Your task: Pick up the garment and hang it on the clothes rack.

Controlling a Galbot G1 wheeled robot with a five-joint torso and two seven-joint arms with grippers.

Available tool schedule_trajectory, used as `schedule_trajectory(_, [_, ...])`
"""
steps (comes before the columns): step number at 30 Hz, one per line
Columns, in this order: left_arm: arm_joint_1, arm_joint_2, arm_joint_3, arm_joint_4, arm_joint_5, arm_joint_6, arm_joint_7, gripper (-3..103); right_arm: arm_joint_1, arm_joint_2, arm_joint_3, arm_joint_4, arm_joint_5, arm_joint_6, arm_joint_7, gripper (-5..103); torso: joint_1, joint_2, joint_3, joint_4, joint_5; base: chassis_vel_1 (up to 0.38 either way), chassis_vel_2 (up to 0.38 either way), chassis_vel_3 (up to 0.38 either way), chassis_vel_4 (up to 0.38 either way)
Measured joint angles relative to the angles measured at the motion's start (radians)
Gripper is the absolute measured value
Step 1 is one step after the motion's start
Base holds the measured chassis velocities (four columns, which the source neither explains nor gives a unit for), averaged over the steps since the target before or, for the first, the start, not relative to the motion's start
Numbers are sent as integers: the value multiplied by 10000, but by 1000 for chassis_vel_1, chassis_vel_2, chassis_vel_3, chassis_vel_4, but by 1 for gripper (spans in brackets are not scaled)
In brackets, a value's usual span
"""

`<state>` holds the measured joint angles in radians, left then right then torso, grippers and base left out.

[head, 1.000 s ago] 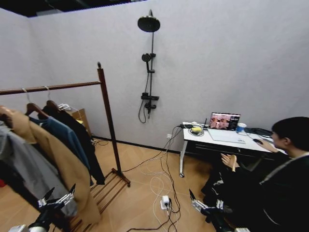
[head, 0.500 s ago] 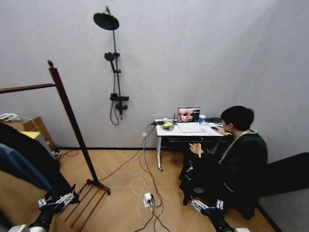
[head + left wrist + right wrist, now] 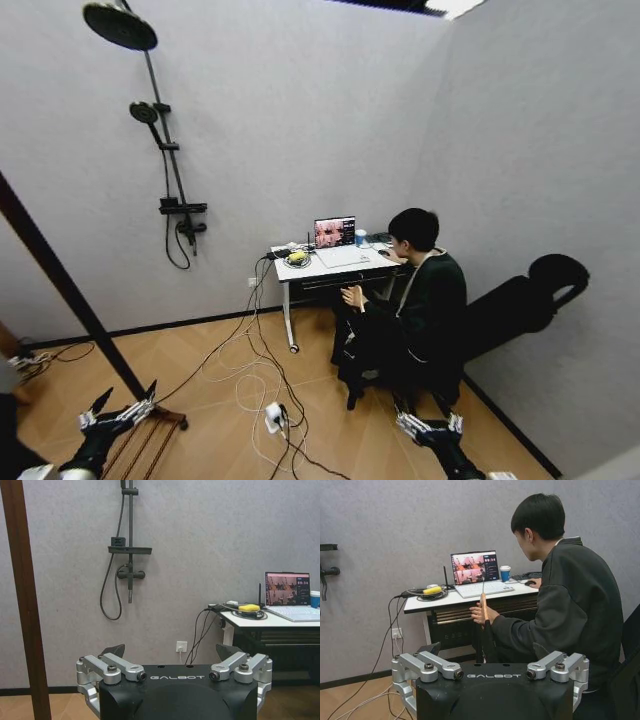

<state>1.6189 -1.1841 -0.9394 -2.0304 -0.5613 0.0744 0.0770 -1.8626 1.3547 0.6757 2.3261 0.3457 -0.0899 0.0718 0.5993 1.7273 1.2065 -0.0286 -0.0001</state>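
Note:
One post of the dark red-brown clothes rack slants up the left edge of the head view, with its slatted low shelf at the foot. The same post stands close by in the left wrist view. A long black shape lies against the right wall; I cannot tell whether it is the garment. My left gripper hangs low by the rack's foot, open and holding nothing. My right gripper hangs low on the right, also open and holding nothing.
A person sits at a small white desk with a laptop, straight ahead. Cables and a power strip lie on the wooden floor between me and the desk. A shower fixture hangs on the back wall.
The camera has swung to the right: the rack's rail and its hanging coats have slid out past the left edge, and the desk and person now sit mid-picture. Both grippers are unchanged.

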Motion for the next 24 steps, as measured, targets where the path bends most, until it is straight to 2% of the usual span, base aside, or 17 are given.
schedule_trajectory(15, [5,-1,-1,0,0,0,-1,100,-4,-1,0,0,0,0,0,100,-14,7,-5,2,0,115,-125,-109,115])
schedule_trajectory(24, [-1,0,0,0,0,0,0,100,2,0,0,0,0,0,0,100,6,-3,2,0,1,9,54,-9,-74])
